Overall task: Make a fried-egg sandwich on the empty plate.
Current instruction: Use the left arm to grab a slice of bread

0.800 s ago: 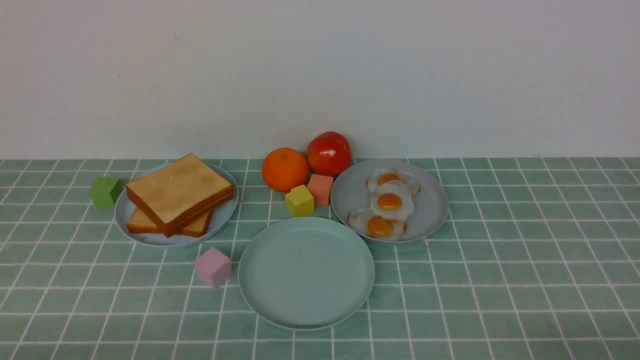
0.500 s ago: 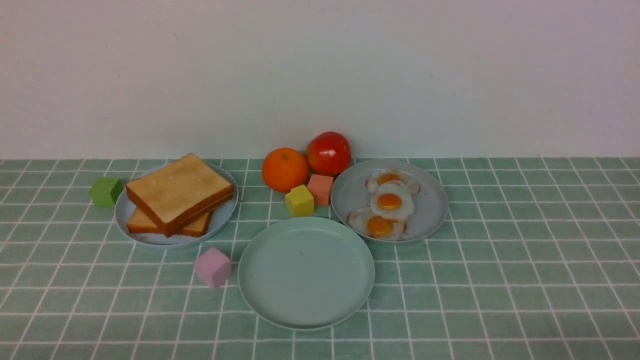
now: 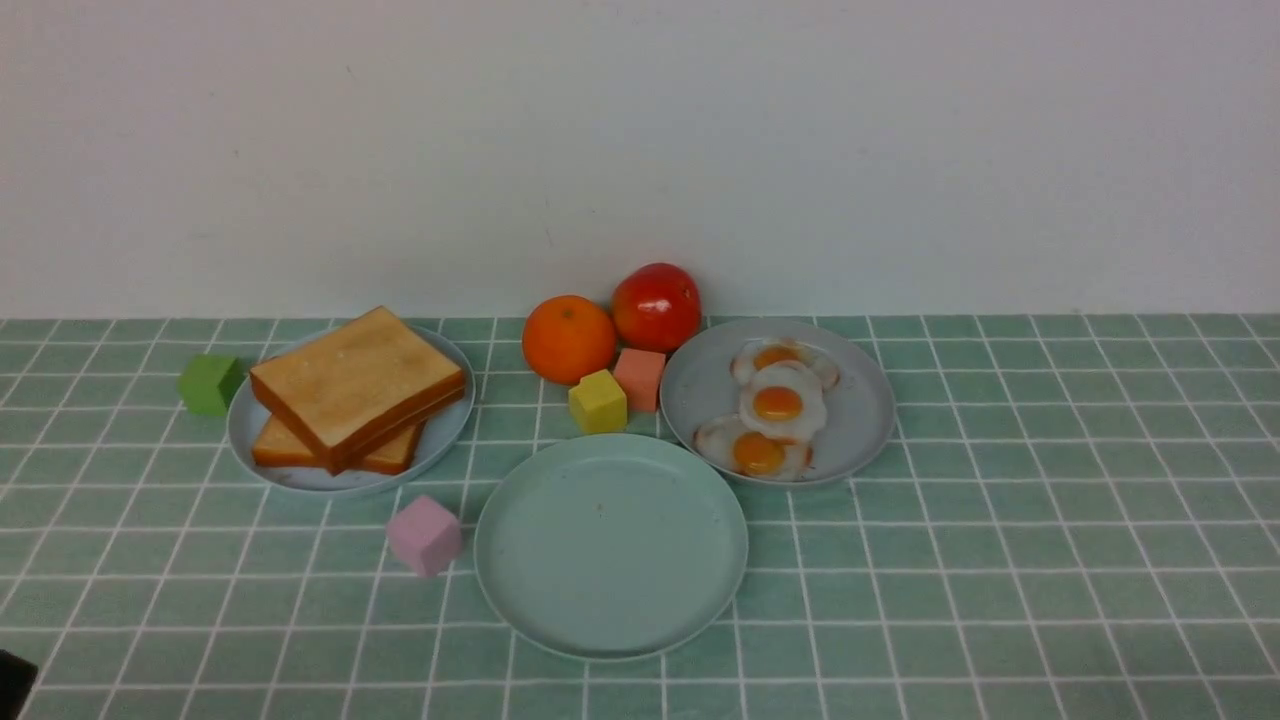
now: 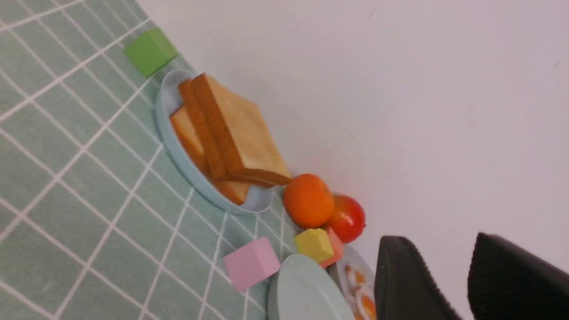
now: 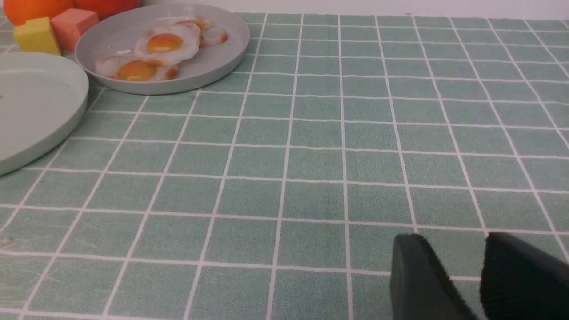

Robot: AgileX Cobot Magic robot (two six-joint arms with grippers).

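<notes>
The pale mint-green plate (image 3: pixel 610 545) lies bare at the front centre of the table. No fried-egg sandwich is in view. Golden toast slices (image 3: pixel 355 385) are stacked on a light-blue plate (image 3: pixel 445 435) at the left. Three fried eggs (image 3: pixel 778 402) lie on a grey-blue plate (image 3: pixel 860 410) at the right. My left gripper (image 4: pixel 440 240) is open and holds nothing, well short of the toast (image 4: pixel 240 129). My right gripper (image 5: pixel 451 240) hangs open and bare over the tablecloth, far from the eggs (image 5: pixel 164 42). In the front view only a dark corner of the left arm (image 3: pixel 10 680) shows.
An orange (image 3: pixel 568 338) and a tomato (image 3: pixel 657 305) sit behind the plates by the wall. A yellow cube (image 3: pixel 598 401) and a salmon cube (image 3: pixel 641 378) stand between them and the mint plate. A pink cube (image 3: pixel 425 535) and a green cube (image 3: pixel 210 383) lie at the left.
A dark part of the left arm has come into the front view's bottom left corner. The plates, toast and eggs have stayed where they were.
</notes>
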